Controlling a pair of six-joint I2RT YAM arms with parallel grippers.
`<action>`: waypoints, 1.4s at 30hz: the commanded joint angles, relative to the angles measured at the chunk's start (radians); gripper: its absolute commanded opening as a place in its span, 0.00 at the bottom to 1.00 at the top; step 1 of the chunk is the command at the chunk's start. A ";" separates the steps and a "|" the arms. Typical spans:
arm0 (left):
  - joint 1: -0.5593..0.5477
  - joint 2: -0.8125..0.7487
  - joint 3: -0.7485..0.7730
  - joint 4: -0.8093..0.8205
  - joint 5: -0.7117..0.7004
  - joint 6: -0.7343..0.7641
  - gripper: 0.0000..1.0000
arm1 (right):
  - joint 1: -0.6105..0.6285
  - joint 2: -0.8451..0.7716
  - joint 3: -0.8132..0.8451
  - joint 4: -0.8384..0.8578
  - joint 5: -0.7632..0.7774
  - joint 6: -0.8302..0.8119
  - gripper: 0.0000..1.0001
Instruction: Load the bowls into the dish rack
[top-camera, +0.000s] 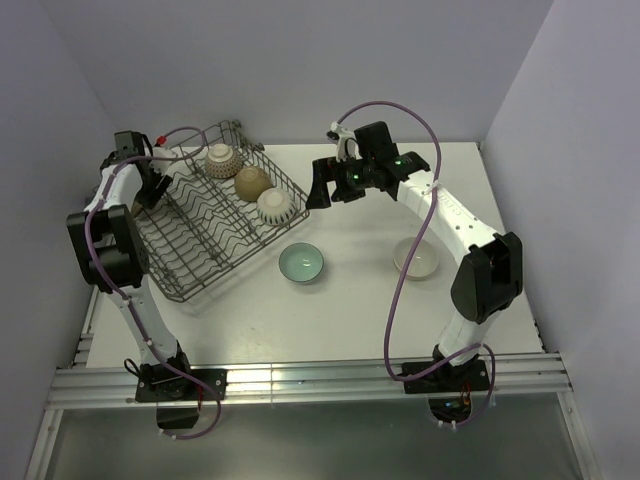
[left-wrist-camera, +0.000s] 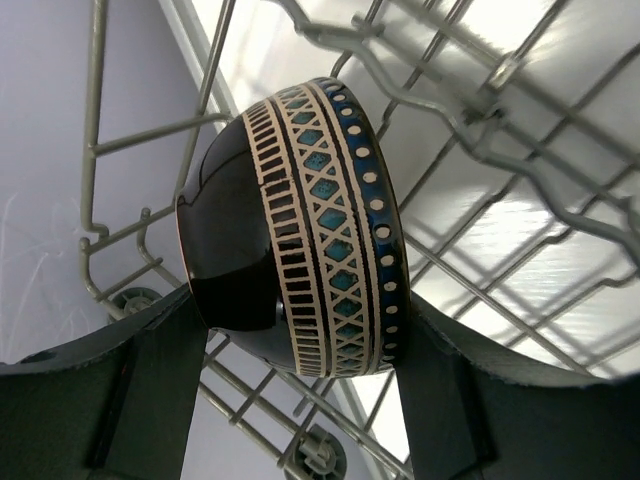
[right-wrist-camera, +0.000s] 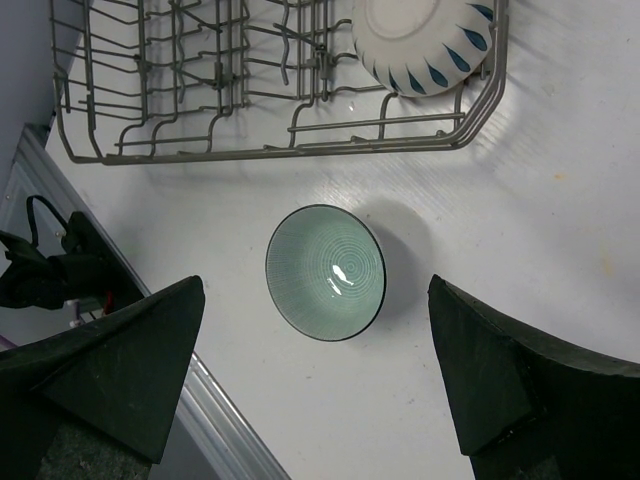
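Dish rack (top-camera: 195, 245) surrounds the dark bowl (left-wrist-camera: 300, 220) that the left gripper (left-wrist-camera: 300, 310) grips; the right gripper (right-wrist-camera: 316, 290) stands wide open, empty.

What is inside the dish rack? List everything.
In the dish rack, three bowls line its right side: cream patterned bowl, tan bowl, white bowl with blue drops. The left jaws hold a dark banded bowl among its wires; from above, the arm covers that one.

The dish rack (top-camera: 200, 245) is matt metal wire, the patterned bowl (left-wrist-camera: 300, 230) glossy glazed ceramic.
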 joint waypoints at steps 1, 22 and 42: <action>-0.003 -0.033 -0.041 0.139 -0.085 0.062 0.00 | -0.011 -0.005 -0.004 -0.001 -0.009 -0.019 1.00; -0.029 -0.027 -0.165 0.320 -0.174 0.165 0.00 | -0.015 0.013 0.009 -0.018 -0.010 -0.026 1.00; -0.031 -0.046 -0.188 0.271 -0.143 0.151 0.99 | -0.019 0.012 0.000 -0.018 -0.007 -0.029 1.00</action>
